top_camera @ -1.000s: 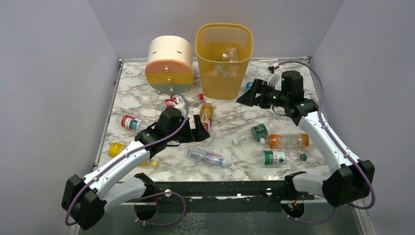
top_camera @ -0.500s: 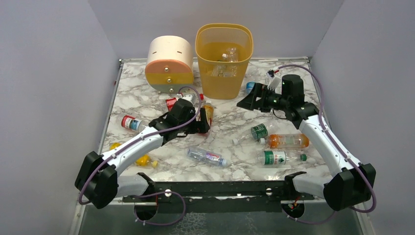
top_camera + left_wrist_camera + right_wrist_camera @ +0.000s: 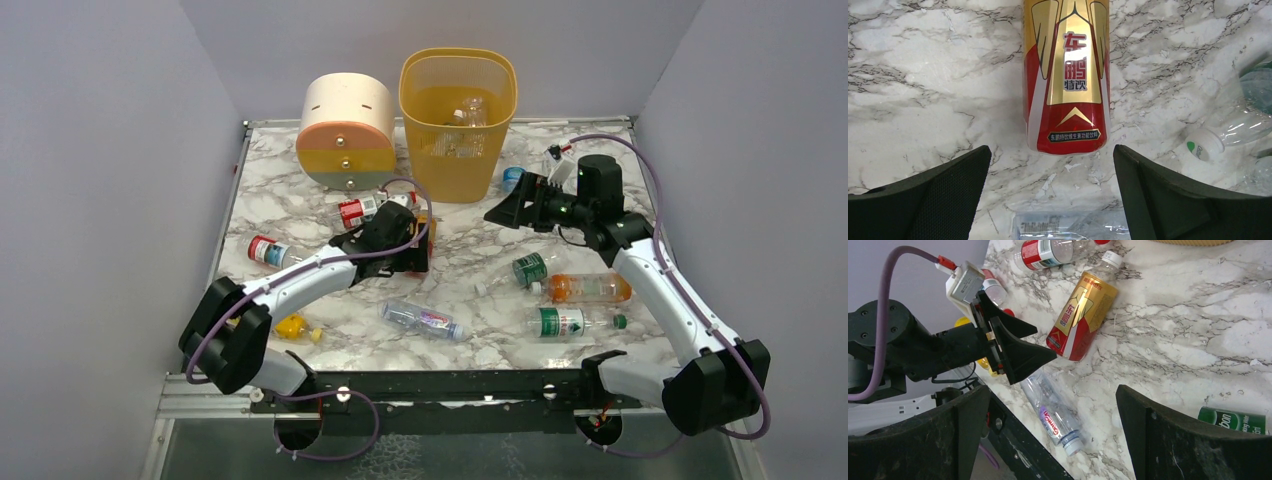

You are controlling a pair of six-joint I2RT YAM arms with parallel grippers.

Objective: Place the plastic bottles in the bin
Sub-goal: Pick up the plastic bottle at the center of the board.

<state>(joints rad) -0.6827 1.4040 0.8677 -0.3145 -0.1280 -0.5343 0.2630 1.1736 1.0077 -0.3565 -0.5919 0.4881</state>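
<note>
From above, the bin (image 3: 458, 120) stands at the far edge of the bench (image 3: 290, 200) with a few clear bottles already inside. The other plastic bottles (image 3: 588, 287) lie scattered across the bench, from its left side to its right. The left gripper (image 3: 412, 252) reaches mid-bench at the red-and-gold bottle (image 3: 424, 228). The right gripper (image 3: 503, 212) hangs empty, jaws spread wide, beside the bin's foot.

In the left wrist view, the red-and-gold bottle (image 3: 1066, 75) lies lengthwise ahead. Its base is level with the gaping fingertips (image 3: 968, 170), with clear marble to the left and another bottle to the right. A sound grip likely means sliding forward until the pads flank the label's middle, sinking low, then closing squarely so the round body cannot roll.

In the right wrist view, the bottle's (image 3: 1081, 315) white cap points toward the far edge. A clear bottle (image 3: 1055, 415) lies beside the left gripper (image 3: 1020, 352) and is best left unbumped.
</note>
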